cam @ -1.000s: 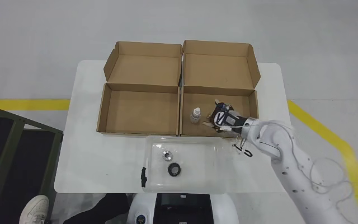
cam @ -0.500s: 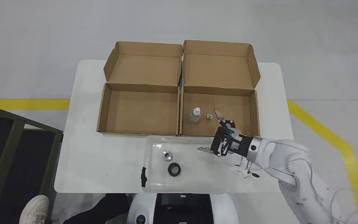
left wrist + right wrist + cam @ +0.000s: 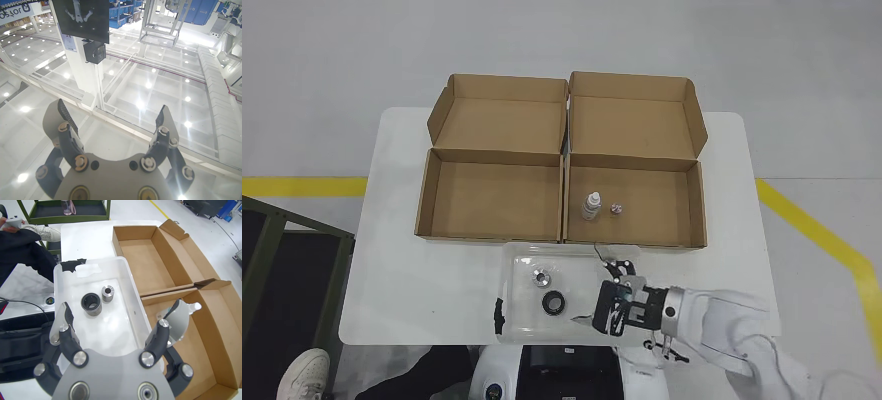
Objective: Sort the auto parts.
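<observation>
Quick status on the sorting job. My right gripper (image 3: 122, 308) hung over the right end of the clear bin (image 3: 115, 323), jaws spread wide with nothing between them. My left gripper (image 3: 112, 106) was spread too and carried nothing. It was aimed up at the ceiling, so I couldn't place it against the bin.

Inside the bin, toward its left end, 2 parts were waiting: a black ring (image 3: 91, 304) and a small steel cylinder (image 3: 108, 293) with a hole in its top. They stood just beside each other, not touching as far as I could tell, with the ring on the side of the bin nearer me.

Beyond the bin's far wall sat 2 open cardboard boxes side by side. The right-hand box (image 3: 682, 215), past the bin's right half, held a small white bottle (image 3: 590, 206) and a tiny round piece (image 3: 616, 209), both toward the box's left side. The left-hand box (image 3: 492, 200) sat past the bin's left half.

I'd call that roughly halfway: 2 parts boxed, 2 left in the bin. My guess was the ring next, since it sat closer to my open jaws. I couldn't tell which box it belonged in.
</observation>
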Motion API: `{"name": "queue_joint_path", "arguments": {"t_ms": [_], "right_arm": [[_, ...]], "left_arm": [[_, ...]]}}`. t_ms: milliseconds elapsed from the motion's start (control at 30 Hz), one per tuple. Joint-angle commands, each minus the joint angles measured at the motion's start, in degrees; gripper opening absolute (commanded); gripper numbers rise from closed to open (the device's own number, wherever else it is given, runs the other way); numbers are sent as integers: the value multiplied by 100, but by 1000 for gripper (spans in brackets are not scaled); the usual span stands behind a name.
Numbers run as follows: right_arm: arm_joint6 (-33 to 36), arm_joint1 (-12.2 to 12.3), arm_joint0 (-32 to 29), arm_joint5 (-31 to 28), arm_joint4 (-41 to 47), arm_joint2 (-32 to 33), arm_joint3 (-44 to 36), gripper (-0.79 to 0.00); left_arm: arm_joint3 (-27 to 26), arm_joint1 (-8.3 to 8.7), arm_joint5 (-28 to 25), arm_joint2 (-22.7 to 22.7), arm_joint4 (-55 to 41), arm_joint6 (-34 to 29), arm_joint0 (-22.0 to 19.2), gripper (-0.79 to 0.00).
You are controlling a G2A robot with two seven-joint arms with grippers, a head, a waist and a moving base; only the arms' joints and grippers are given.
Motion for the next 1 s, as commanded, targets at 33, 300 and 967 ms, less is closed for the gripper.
{"name": "queue_joint_path", "arguments": {"t_ms": [33, 300, 967], "right_arm": [[6, -40, 146, 116, -77, -310, 186, 0], [207, -131, 458, 363, -280, -904, 424, 0], [615, -182, 488, 637, -254, -1336, 647, 0]], "left_arm": [[0, 0, 0, 0, 0, 0, 0, 0], [0, 0, 0, 0, 0, 0, 0, 0], [0, 0, 0, 0, 0, 0, 0, 0]]}}
